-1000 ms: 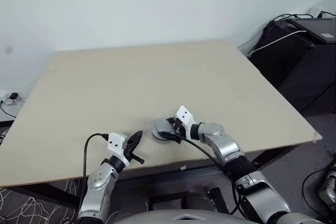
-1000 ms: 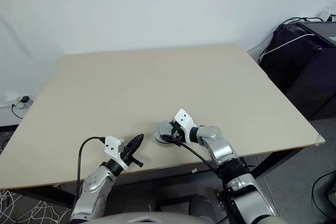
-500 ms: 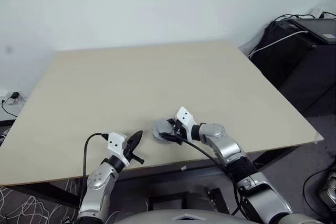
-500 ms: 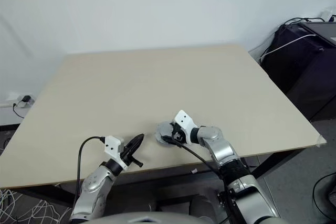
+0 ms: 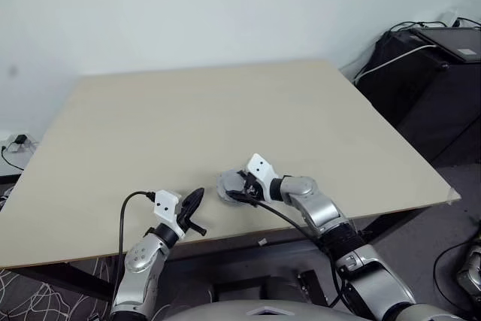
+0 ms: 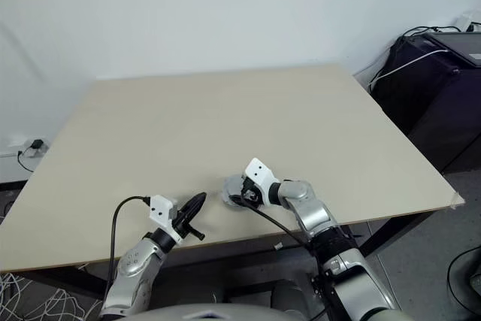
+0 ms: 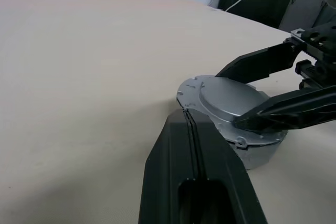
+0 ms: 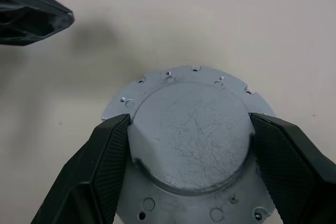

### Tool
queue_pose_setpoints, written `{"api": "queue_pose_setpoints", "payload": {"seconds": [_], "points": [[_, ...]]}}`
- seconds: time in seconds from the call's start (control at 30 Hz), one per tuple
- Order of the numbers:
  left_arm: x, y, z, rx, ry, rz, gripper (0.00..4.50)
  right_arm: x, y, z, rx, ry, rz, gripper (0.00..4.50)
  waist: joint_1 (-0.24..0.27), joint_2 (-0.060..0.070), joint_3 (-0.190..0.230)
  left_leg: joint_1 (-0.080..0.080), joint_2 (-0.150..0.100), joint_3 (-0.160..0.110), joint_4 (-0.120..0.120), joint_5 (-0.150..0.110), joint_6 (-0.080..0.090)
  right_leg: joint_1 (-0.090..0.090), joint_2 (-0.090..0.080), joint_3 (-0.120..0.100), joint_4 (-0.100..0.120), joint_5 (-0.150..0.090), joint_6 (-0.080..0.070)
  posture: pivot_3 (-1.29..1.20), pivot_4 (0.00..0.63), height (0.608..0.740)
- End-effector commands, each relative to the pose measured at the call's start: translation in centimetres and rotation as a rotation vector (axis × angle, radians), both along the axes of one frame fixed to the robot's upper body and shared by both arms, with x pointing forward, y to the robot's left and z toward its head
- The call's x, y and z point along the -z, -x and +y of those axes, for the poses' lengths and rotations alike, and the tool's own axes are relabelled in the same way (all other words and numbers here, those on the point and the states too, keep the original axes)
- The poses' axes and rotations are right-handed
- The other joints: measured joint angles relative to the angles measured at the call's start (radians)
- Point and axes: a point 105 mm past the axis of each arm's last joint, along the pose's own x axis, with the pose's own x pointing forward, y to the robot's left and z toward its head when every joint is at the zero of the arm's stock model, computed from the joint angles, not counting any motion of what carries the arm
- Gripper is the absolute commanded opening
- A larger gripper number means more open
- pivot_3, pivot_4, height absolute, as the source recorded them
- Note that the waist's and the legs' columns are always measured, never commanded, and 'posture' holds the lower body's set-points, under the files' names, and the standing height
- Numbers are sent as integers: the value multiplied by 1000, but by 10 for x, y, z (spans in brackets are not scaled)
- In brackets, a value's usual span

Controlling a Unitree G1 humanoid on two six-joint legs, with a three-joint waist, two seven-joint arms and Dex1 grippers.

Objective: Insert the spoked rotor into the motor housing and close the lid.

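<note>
- Lid (image 8: 190, 139) sits on top of the housing (image 7: 252, 150), near the table's (image 5: 225, 103) front edge; its raised disc faces up and its notched flange overhangs the grey body below.
- Rotor is hidden; by my reading it is already inside, so closing the lid is the step in hand.
- Right gripper (image 8: 189, 129) straddles the lid's raised disc, fingers (image 8: 110, 145) spread wide and pressed to either side of it, so it grips the lid.
- Left gripper (image 7: 191, 124), fingers pressed together and empty, rests just beside the housing, tip close to the flange.
- Next move likely calls for seating the lid flush, then letting go without dragging the stack.
</note>
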Motion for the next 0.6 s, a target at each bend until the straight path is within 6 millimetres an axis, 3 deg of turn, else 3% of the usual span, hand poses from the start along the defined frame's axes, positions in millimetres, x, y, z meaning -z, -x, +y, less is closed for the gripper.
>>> {"api": "queue_pose_setpoints", "payload": {"seconds": [0.03,0.6], "points": [[-12,-3,-1,2,13,-48,0,4,-2,-4,14,56,3,3279,0,0,0,0,0,0,0,0,0,0,0,0,0,0,0,0,0,740],[-11,-3,-2,8,21,-41,0,8,1,-14,-30,96,74,3279,2,2,-2,0,0,0,0,0,0,0,0,0,0,0,0,0,0,740]]}}
